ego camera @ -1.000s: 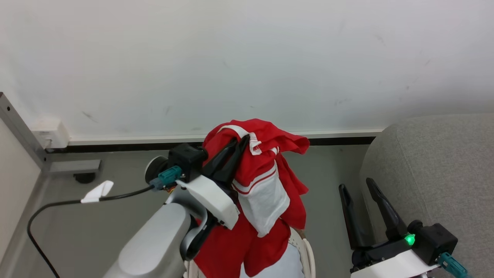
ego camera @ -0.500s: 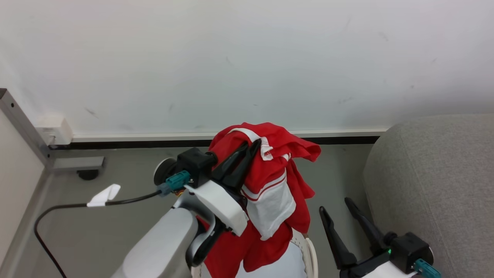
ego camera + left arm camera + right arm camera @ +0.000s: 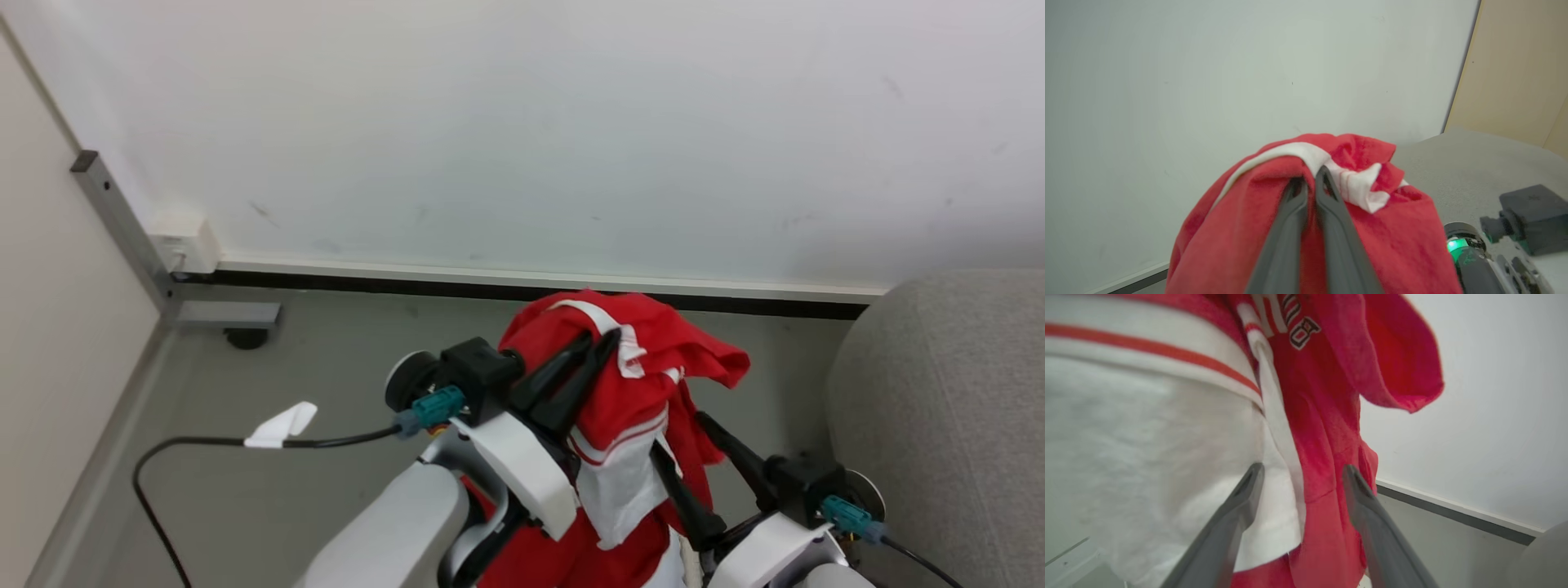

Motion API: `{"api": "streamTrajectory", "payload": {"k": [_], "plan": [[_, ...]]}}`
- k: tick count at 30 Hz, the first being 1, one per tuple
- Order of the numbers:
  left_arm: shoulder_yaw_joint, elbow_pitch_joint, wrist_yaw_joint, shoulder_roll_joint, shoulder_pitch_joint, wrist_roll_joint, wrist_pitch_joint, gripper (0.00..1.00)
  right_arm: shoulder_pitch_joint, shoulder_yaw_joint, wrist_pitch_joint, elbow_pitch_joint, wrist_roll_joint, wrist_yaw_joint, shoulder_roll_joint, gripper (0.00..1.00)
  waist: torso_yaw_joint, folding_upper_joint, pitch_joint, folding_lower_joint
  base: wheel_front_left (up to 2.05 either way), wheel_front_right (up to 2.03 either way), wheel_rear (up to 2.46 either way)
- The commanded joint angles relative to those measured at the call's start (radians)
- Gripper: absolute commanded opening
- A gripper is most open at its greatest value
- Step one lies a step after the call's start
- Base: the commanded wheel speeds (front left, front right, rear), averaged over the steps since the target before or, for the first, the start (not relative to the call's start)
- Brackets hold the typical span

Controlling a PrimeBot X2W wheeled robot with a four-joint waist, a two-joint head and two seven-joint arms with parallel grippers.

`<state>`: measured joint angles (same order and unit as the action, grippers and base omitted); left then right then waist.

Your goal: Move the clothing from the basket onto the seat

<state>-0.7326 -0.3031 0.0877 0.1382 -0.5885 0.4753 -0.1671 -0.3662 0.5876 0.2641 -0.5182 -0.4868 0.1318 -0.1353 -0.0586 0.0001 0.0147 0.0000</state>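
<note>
- The clothing [image 3: 629, 384], bright red with white trim and a white panel, is hanging bunched up in the air, folds drooping.
- The seat [image 3: 947, 408], light grey, is sitting near its right.

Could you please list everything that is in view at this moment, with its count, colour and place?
clothing: one, bright red with white trim and a white panel, lifted in the air, hanging down.
seat: one, light grey, right side of the head view.
cable: one, black with a white tag, hanging from the left gripper at the left.
metal post: one, grey, far left by the wall.
wall box: one, white, at the post's foot.
floor: grey.
wall: white, with a dark skirting strip.
left pincer: one, dark, shut on the clothing's top.
right pincer: one, dark, open, fingers either side of the hanging fold.
</note>
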Motion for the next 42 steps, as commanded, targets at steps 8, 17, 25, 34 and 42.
{"api": "streamTrajectory", "payload": {"k": [8, 17, 25, 34, 42], "plan": [[-0.067, 0.033, 0.016, -0.025, 0.015, 0.016, 0.022, 0.0, -0.097, 0.152, 0.0, -0.105, -0.081, -0.002, -0.023, 1.0, -0.074, -0.0001, 0.004, 0.0, 0.0, 0.0, 0.0], [-0.135, 0.032, 0.031, -0.045, 0.014, 0.028, 0.033, 0.0, -0.134, 0.178, 0.0, -0.185, -0.127, -0.002, -0.013, 1.0, -0.136, -0.0001, 0.014, 0.0, 0.0, 0.0, 0.0], [-0.134, 0.017, 0.026, -0.037, -0.001, 0.048, 0.024, 0.0, -0.142, 0.147, 0.0, -0.188, -0.096, -0.002, -0.001, 0.0, -0.158, -0.0001, 0.015, 0.0, 0.0, 0.0, 0.0], [-0.095, -0.02, 0.008, -0.014, -0.013, 0.069, 0.0, 0.0, -0.111, 0.129, 0.0, -0.149, -0.093, -0.002, 0.001, 0.0, -0.134, -0.0001, 0.011, 0.0, 0.0, 0.0, 0.0], [-0.081, -0.048, -0.006, -0.009, -0.016, 0.077, -0.018, 0.14, -0.085, 0.095, 0.0, -0.103, -0.095, -0.002, 0.0, 0.0, -0.108, -0.0001, 0.006, 0.0, 0.0, 0.0, 0.0]]}}
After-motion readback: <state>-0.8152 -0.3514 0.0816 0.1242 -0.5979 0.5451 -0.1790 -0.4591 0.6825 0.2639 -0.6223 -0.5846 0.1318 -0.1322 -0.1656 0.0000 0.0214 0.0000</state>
